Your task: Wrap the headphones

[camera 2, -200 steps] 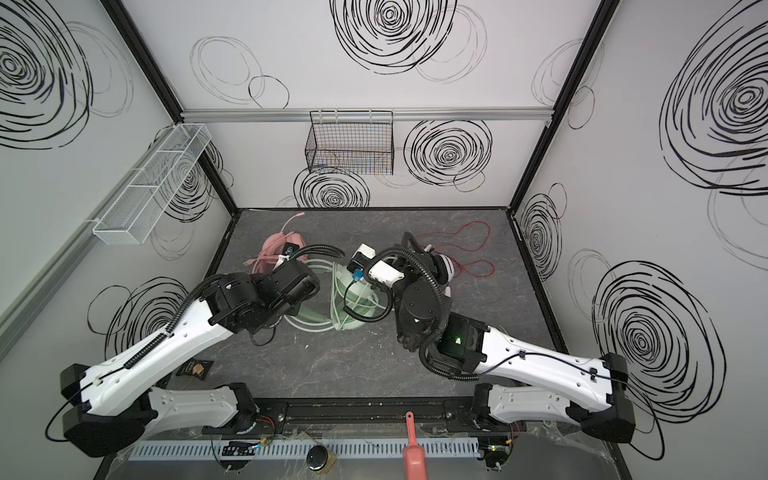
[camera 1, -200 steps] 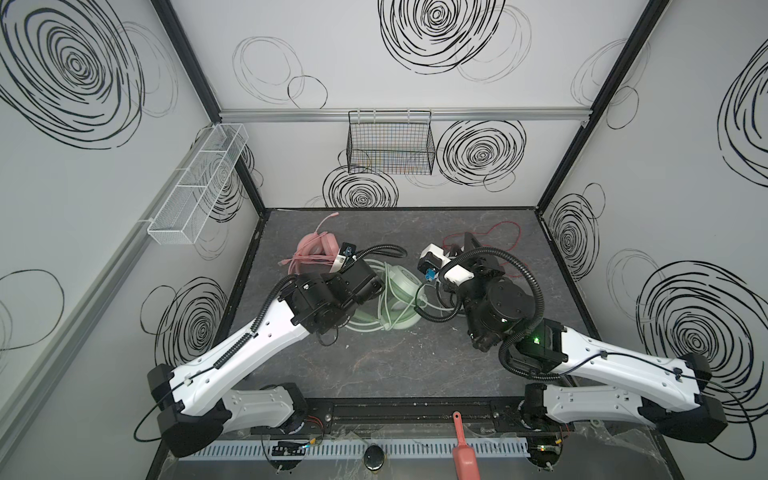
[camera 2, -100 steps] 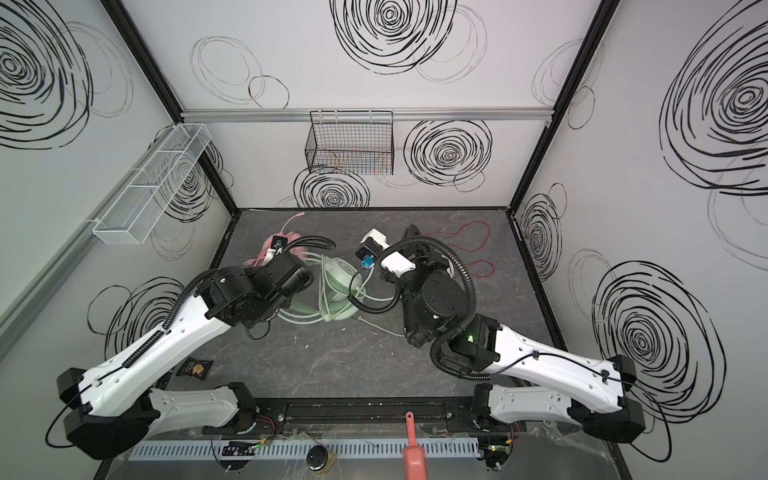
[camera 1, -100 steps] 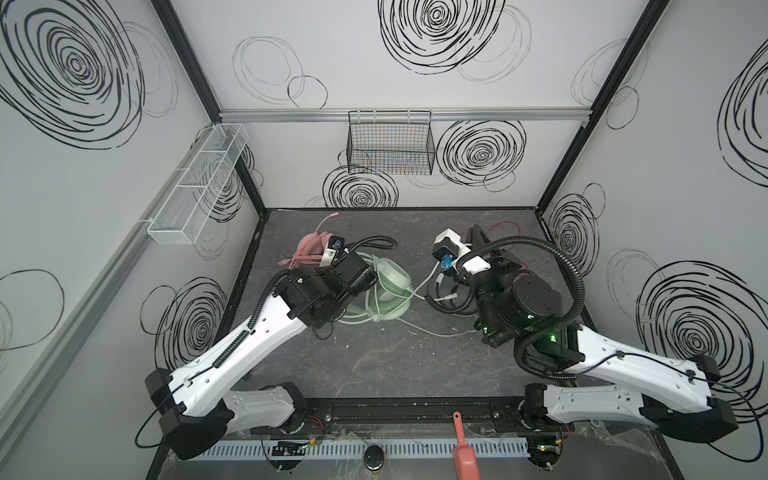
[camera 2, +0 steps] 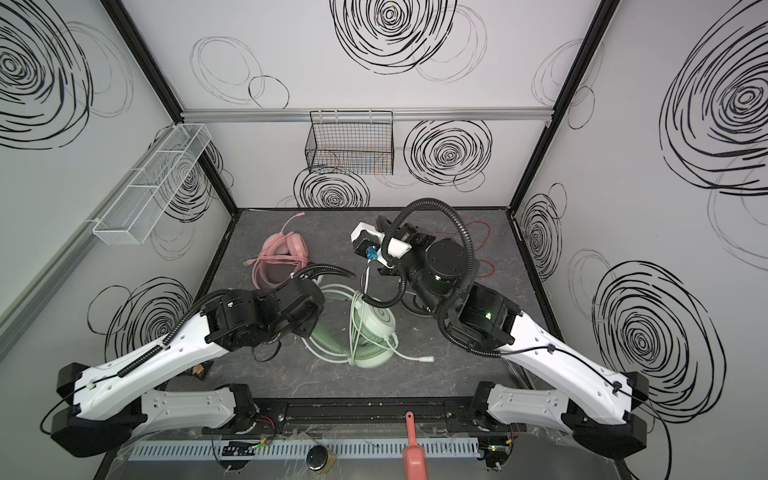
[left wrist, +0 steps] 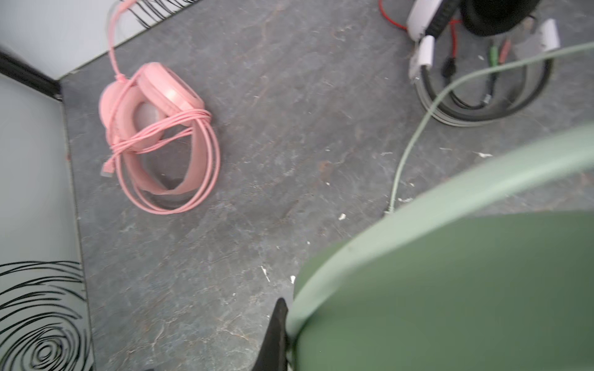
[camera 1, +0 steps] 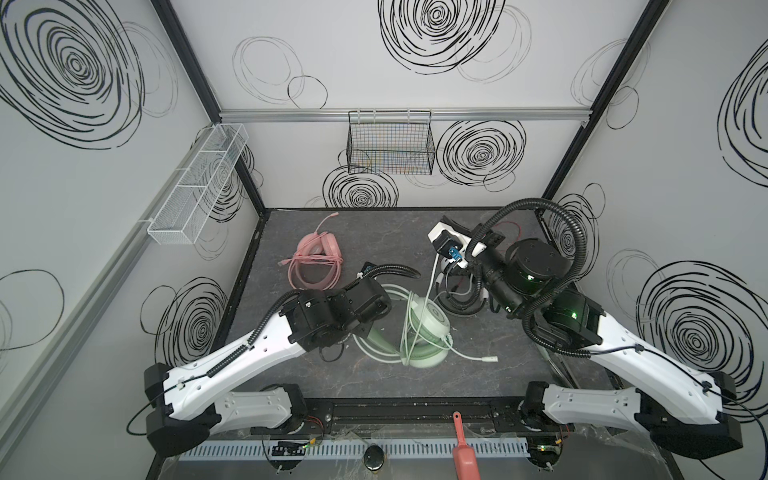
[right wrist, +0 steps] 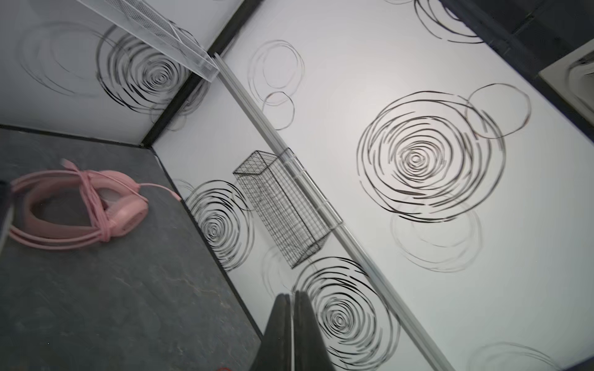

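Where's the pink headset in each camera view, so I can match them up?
In a top view: pink headset, back left of the table, beyond the left arm.
In a top view: pink headset, same spot.
Left wrist: across bare table from the green headset.
Right wrist: on the table, near the wire basket.
Shared landmark: the table's back left corner, right beside it.

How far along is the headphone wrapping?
Done: the pink headset lies with its cable bundled round it. In hand: the left hand grips the green headset. A few cable turns cross its cups, and the right hand, shut and raised, holds the cable's free end. Left: finishing green, then the white headset, whose red cable lies unwound.
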You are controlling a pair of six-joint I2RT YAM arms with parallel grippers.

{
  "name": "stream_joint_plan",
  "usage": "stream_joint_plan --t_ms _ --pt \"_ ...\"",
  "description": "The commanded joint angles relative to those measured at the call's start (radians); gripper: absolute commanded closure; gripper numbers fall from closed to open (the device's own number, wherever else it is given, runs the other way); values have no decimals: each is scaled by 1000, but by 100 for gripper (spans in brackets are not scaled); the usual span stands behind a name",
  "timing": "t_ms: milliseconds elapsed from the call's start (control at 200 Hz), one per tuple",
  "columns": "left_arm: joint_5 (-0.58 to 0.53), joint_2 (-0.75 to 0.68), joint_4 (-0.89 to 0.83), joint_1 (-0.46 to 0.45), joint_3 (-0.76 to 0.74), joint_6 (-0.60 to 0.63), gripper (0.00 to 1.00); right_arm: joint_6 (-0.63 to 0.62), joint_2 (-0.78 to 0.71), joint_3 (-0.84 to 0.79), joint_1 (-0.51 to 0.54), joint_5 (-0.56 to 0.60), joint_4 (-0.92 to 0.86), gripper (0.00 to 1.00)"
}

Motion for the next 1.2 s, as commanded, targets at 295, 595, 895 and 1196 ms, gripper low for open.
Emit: stream_joint_plan --t_ms 295,595,895,1196 --pt "222 -48 149 -86 31 8 100 384 165 48 -253 -637 -81 100" --pt "201 -46 123 -106 68 -7 100 537 213 -77 -401 -778 48 100" --pt "140 -41 39 -71 159 -7 100 643 99 -351 -434 -755 232 100" --pt "70 14 -14 23 395 -7 100 768 69 -636 -435 -838 578 53"
